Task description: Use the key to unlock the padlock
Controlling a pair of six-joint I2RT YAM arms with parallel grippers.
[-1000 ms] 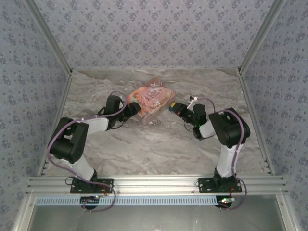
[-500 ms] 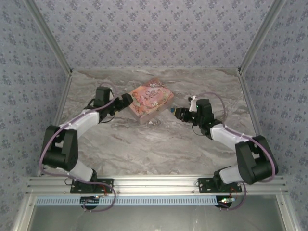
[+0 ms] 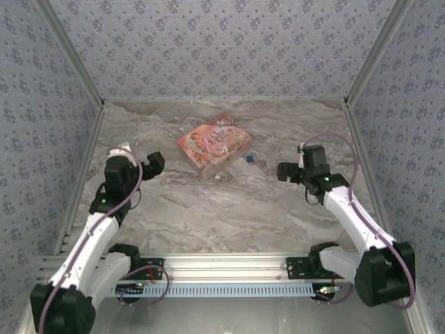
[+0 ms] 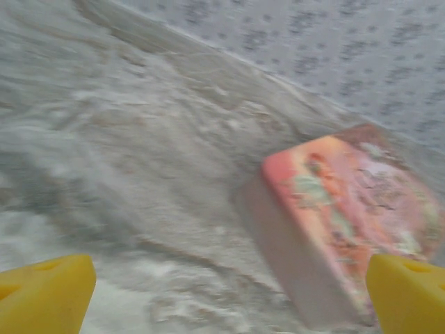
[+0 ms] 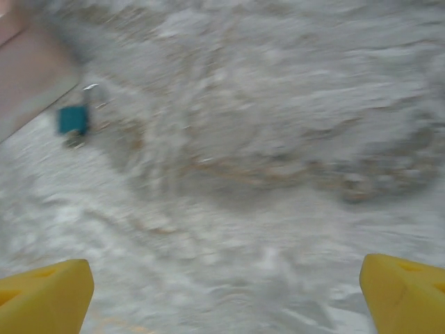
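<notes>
Top view high, looking down; wrist views low, close; left shares tin (image 4: 348, 202).

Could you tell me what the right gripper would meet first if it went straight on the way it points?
Probably bare table. The right gripper is open, and the padlock lies off to one side of its line, though depth is unclear.

A grey marbled surface (image 3: 229, 209) sits boxed in by three walls (image 3: 222, 49) papered pale blue with small flowers, framed by metal rails (image 3: 229, 263).
</notes>
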